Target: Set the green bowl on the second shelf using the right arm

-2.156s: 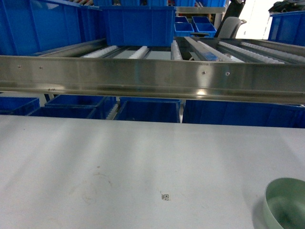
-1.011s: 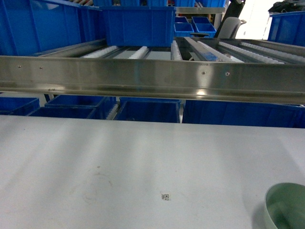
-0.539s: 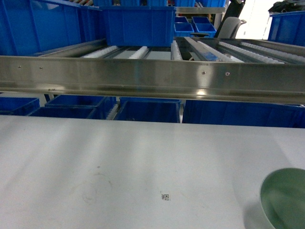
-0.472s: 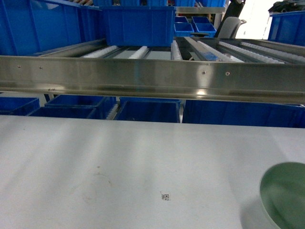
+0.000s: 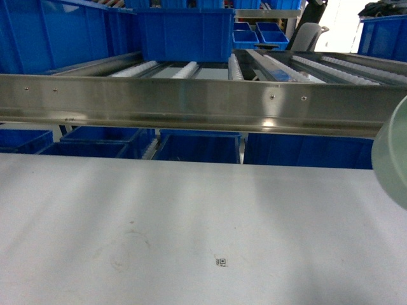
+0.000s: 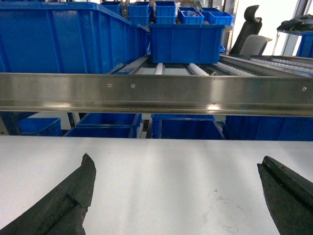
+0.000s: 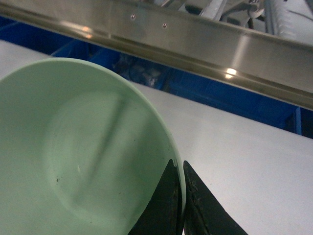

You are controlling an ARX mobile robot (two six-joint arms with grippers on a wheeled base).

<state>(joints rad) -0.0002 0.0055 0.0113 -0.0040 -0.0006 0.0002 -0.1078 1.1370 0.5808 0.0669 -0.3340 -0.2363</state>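
My right jaws [image 7: 180,196] are clamped on the rim of the green bowl [image 7: 83,156], one finger inside and one outside. The bowl hangs tilted above the bench [image 5: 191,222], near the steel front rail of the second shelf [image 5: 203,105], not on it. My left jaws [image 6: 176,196] stand wide apart and hold nothing. I think the thin rim grip is the risk: the glossy bowl may slip, or strike the rail, if I lift too low.
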